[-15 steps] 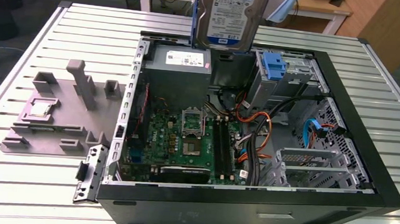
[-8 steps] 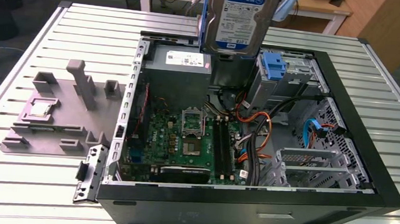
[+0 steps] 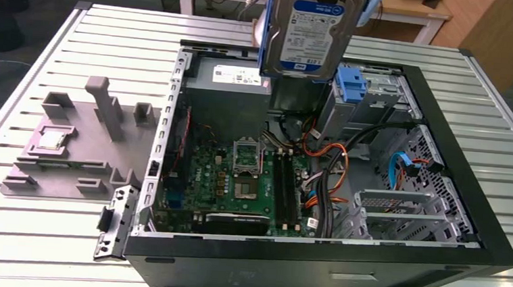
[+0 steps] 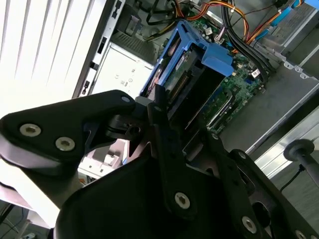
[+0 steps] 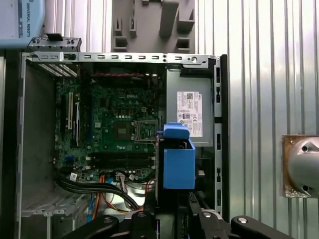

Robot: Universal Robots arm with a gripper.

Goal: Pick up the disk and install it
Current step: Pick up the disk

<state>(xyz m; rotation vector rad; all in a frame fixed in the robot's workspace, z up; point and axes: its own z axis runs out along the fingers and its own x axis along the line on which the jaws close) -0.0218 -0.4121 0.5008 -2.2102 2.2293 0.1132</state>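
A slatted metal table (image 3: 129, 33) carries a grey moulded fixture (image 3: 80, 145) near its edge on the exterior view's left. At the table's middle lies an open computer case (image 3: 320, 273). The disk (image 3: 310, 32) hangs upright in the air above the case's far edge, near the grey power supply (image 3: 229, 81), touching nothing below. In the second wrist view the gripper (image 4: 158, 99) has its fingers pinched on the disk's blue carrier. Further right, a blue bracket (image 3: 352, 89) marks the drive bay. The pick looks done and the install is not. Seating the disk likely calls for lining it up squarely with that bay, clear of the cables (image 3: 327, 169).
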